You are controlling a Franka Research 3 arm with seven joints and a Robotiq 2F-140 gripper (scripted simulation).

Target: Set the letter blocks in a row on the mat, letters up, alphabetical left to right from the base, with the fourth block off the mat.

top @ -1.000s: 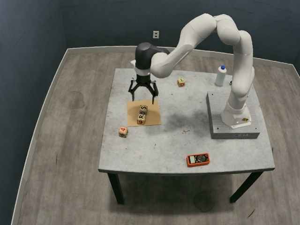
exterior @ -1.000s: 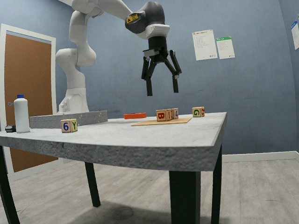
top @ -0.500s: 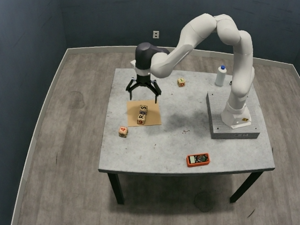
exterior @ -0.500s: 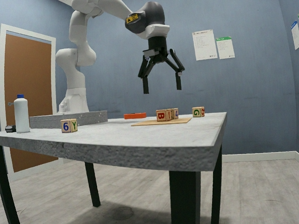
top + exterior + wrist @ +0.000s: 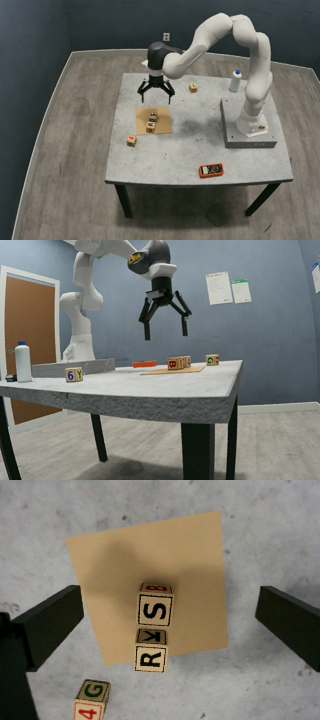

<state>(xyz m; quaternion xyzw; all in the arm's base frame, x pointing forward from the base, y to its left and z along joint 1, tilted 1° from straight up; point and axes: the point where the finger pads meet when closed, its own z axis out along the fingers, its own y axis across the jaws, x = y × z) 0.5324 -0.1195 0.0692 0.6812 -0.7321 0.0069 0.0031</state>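
Note:
My gripper (image 5: 156, 103) (image 5: 166, 338) (image 5: 170, 601) is wide open and empty, high above the mat (image 5: 165, 113) (image 5: 152, 372) (image 5: 195, 545). The S block (image 5: 153, 115) (image 5: 172, 364) (image 5: 155, 610) stands on the mat. The R block (image 5: 150, 125) (image 5: 188, 361) (image 5: 150, 659) stands on the mat's left part as seen from the base, close beside S, with a narrow gap seemingly between them. Both letters' tops point away from the base. A block with a green T-like letter on top (image 5: 193, 88) (image 5: 74, 374) stands off the mat. The 4 block (image 5: 131, 140) (image 5: 211, 360) (image 5: 91, 700) also stands off it.
A white bottle (image 5: 235, 81) (image 5: 23, 364) with a blue cap stands near the arm's base. An orange multimeter (image 5: 211, 170) (image 5: 144, 364) lies near the table's edge on the base's left. The arm's grey plinth (image 5: 250, 144) (image 5: 74, 369) stands opposite the mat.

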